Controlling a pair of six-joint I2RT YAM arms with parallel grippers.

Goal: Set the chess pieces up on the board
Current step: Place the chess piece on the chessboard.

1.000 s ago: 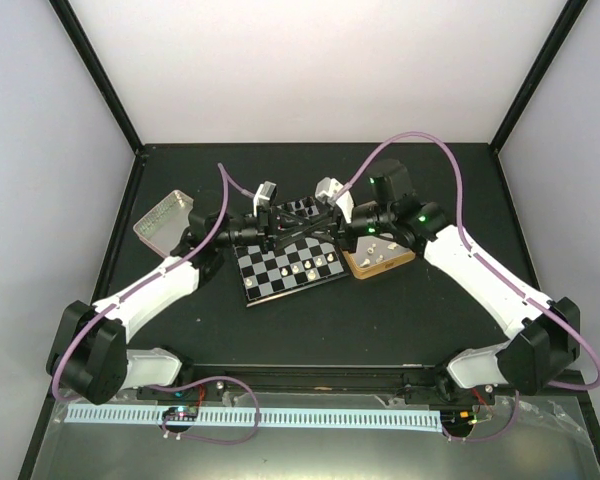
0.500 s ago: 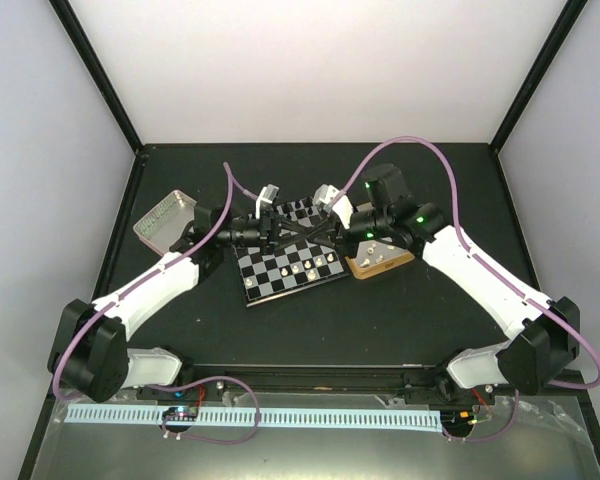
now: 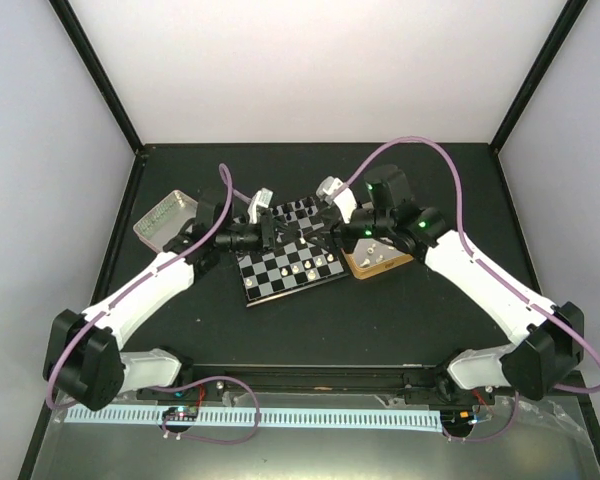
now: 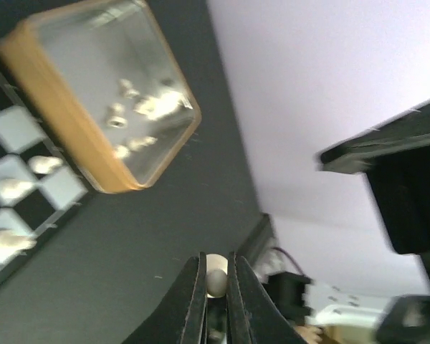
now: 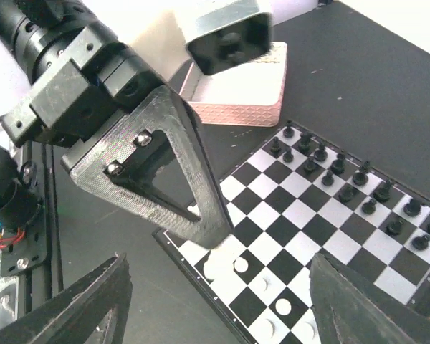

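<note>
We hold a white piece [image 4: 216, 278] high over the board.
Our left gripper [image 4: 216, 259] is clamped on it, tips pointing sideways; our right gripper [image 5: 218, 287] gapes empty just alongside.

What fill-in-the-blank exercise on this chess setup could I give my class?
1. The left gripper is shut on a ___ chess piece.
2. The right gripper has its jaws ___.
3. On the board, the ___ pieces stand in two rows.
4. Loose white pieces lie in the ___-rimmed tin.
Missing words: white; open; black; gold.
</note>
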